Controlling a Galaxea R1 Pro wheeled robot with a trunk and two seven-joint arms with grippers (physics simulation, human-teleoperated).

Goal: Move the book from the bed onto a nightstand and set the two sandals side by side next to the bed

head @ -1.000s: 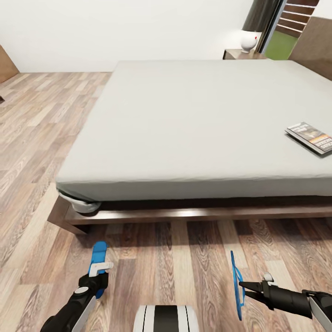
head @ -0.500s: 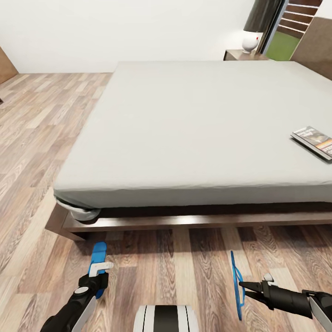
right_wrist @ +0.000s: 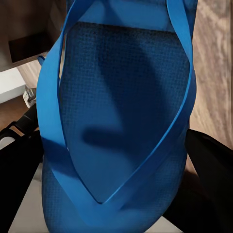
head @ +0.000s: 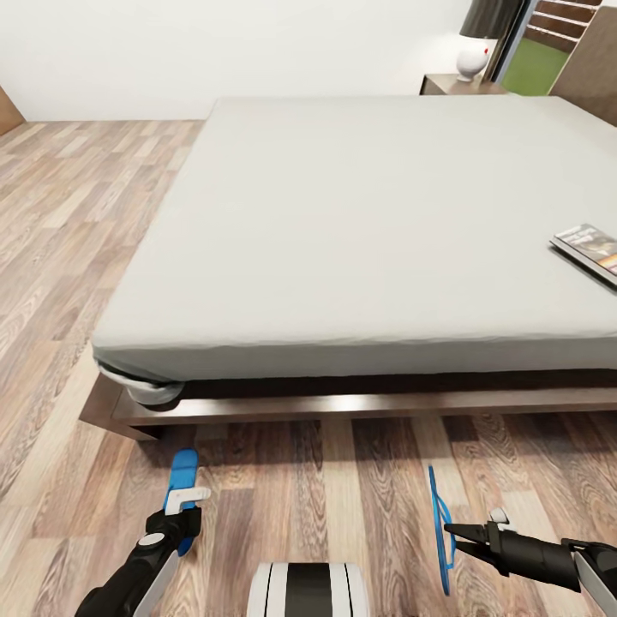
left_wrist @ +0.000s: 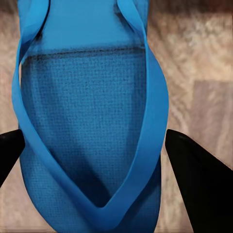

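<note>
1. Our left claw (head: pixel 182 512) pinches one blue sandal (head: pixel 182 482). This sandal lies nearly flat above the floor (head: pixel 326 480), heel end toward the bed (head: pixel 360 223). In the left wrist view the sandal (left_wrist: pixel 87 126) sits between the two dark fingers (left_wrist: pixel 194 174).
2. Our right claw (head: pixel 454 536) pinches the other sandal (head: pixel 440 527). We hold this one up on its edge, so it looks like a thin blue line. Up close, its top side faces the camera.
3. We hold one in each claw, we think, so both can go down side by side next to the bed.
4. Both sandals hang near the brown bed frame (head: pixel 343 404), which looks like a good spot for them.
5. The book (head: pixel 590 251) lies on the bed, far to our right. It is not yet moved.
6. The nightstand (head: pixel 454 84) stands past the far corner, with a white lamp (head: pixel 472 58) on it.
</note>
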